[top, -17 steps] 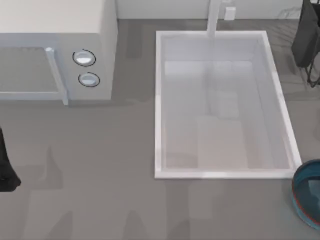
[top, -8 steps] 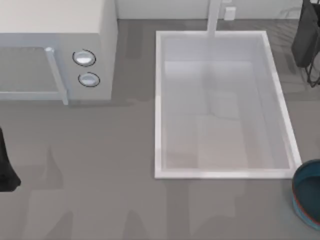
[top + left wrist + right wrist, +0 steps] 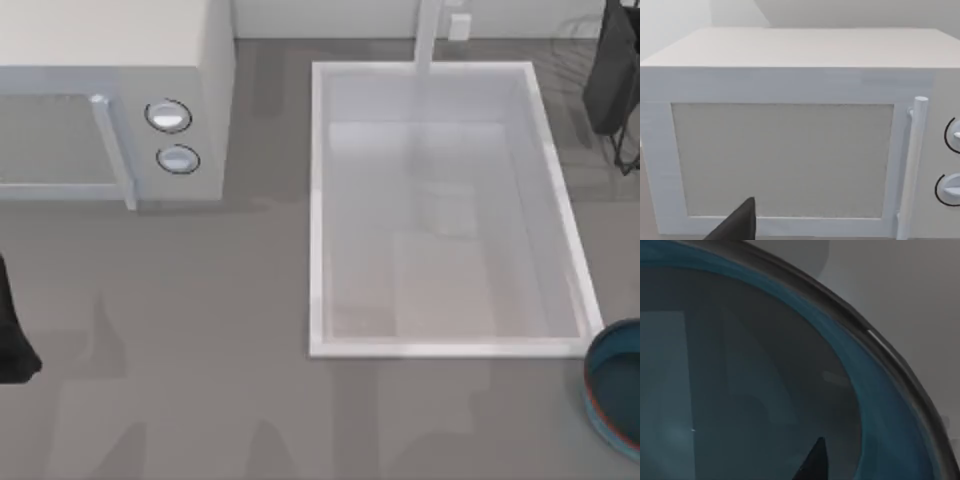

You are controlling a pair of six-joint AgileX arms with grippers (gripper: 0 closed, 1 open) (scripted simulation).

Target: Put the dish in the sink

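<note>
Right gripper: 1 dark fingertip [image 3: 814, 460] shows in the right wrist view, hanging over the dark inside of the dish [image 3: 765, 390]. Can't tell whether the jaws are apart or together, and contact with the dish can't be made out. The dish's teal wall and darker rim line curve across that view, with grey table [image 3: 900, 290] beyond the rim.

Left gripper: 1 dark fingertip [image 3: 737, 225] shows in the left wrist view, in front of the microwave [image 3: 790, 150] door. Jaw state can't be told here either. The left arm [image 3: 12, 335] sits at the left edge of the top view, on the near side of the table, well apart from the sink.

Dish [image 3: 615, 385] in the top view: at the right edge, cut off by the frame, just beside the sink's near right corner. It is outside the basin, over the table [image 3: 200, 330].

Sink [image 3: 318, 200]: white rectangular basin right of centre, nothing in it, faucet post [image 3: 428, 35] at its far rim.

Microwave [image 3: 110, 100]: far left of the table, 2 round knobs [image 3: 168, 116] on its right side, vertical door handle [image 3: 112, 150] beside them.

A dark part of the right arm [image 3: 612, 75] sits at the far right edge, just past the sink's far right corner.
</note>
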